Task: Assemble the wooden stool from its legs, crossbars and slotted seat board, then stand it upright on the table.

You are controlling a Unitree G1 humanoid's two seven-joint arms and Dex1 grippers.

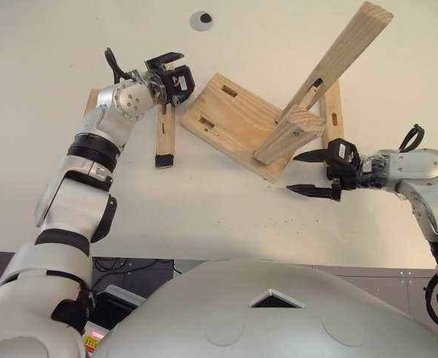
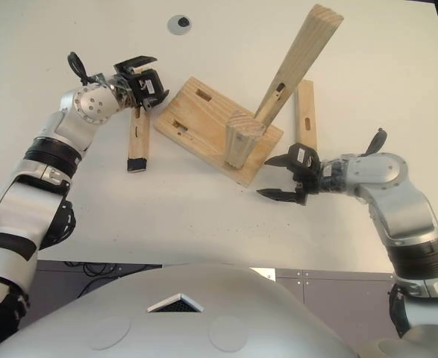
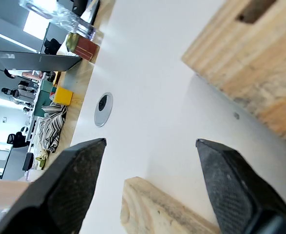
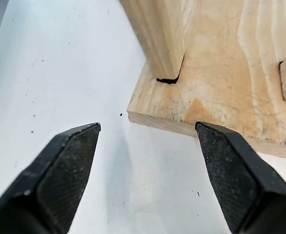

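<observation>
The slotted seat board lies flat mid-table. Two legs stand in its slots: one long leg leaning up and to the right, and one leg at the near right corner, its end pointing toward the head camera. My right gripper hovers open just off that near corner, touching nothing. A loose leg with a black end cap lies left of the board. My left gripper hangs open over its far end, empty. A slotted piece lies flat to the right of the board.
Another wooden piece lies partly hidden behind my left forearm. A round grey grommet sits in the table at the back. The table's front edge runs well in front of the right gripper. Bare white tabletop lies in front of the board.
</observation>
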